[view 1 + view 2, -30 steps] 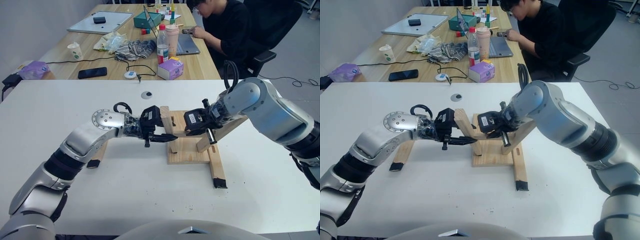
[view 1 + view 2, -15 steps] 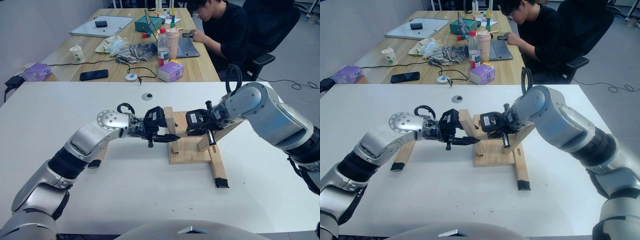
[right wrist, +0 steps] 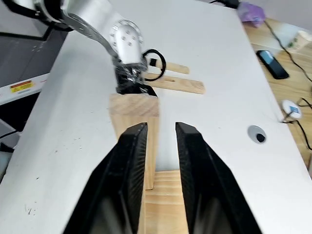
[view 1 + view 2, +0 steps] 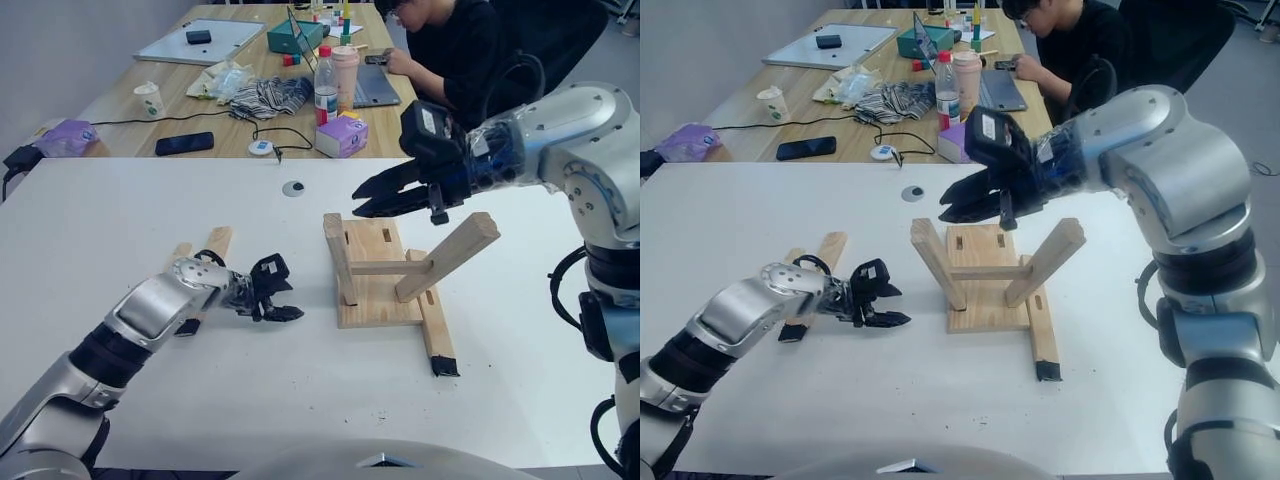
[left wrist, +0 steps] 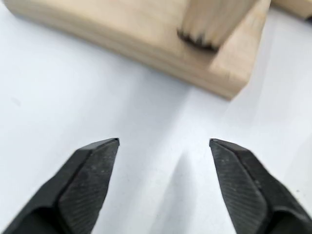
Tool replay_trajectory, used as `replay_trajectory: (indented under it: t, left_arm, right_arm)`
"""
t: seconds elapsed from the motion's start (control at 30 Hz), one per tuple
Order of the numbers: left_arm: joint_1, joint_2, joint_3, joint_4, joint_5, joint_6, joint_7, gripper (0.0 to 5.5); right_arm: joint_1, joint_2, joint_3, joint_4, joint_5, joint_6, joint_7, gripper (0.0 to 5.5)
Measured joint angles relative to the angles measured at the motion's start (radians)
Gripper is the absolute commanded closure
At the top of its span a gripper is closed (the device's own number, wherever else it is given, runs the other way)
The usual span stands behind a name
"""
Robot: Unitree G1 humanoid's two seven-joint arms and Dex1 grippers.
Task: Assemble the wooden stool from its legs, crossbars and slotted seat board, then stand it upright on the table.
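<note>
A leg and a crossbar not yet fitted lie side by side just beside the left gripper point(image 4: 285, 302), long axes toward the far edge of the table point(image 4: 150, 200), so that low, wide-open gripper looks nearer than the right gripper point(image 4: 358, 202), fingers apart above the half-built stool point(image 4: 375, 300) mid-table.

We take the seat board as the middle of the dial

The seat board point(image 4: 378, 300) lies flat on the table point(image 4: 120, 220). An upright leg point(image 4: 338, 258) and a tilted leg point(image 4: 448, 255) rise from it, with a crossbar point(image 4: 385, 267) between them. A third leg point(image 4: 436, 335) lies along its 3 o'clock edge. At 9 o'clock sits the left gripper point(image 4: 292, 300), with a loose leg and a loose crossbar beyond. The right gripper point(image 4: 356, 203) hangs over 12 o'clock, and a small disc point(image 4: 293, 189) lies at 11.
</note>
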Motion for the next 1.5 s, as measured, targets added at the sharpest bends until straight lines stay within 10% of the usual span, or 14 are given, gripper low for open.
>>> replay_trajectory:
  t: [0.23, 0.53, 0.9, 1.5]
  left_arm:
    - [0.089, -0.064, 0.193, 0.081, 0.01, -0.043, 0.067, 1.38]
    - [0.167, -0.27, 0.125, 0.281, 0.184, -0.33, 0.099, 1.38]
    - [0.165, -0.332, 0.117, 0.335, 0.255, -0.384, 0.063, 1.38]
    - [0.157, -0.376, 0.106, 0.307, 0.327, -0.376, 0.059, 1.38]
  right_arm:
    - [0.062, -0.034, -0.312, 0.325, -0.158, -0.18, -0.411, 3.46]
    - [0.774, 0.125, -0.171, 0.22, -0.272, -0.395, -0.579, 3.46]
    - [0.819, 0.065, 0.013, 0.296, -0.525, -0.606, -0.648, 3.46]
    - [0.813, 0.098, -0.023, 0.242, -0.499, -0.617, -0.618, 3.46]
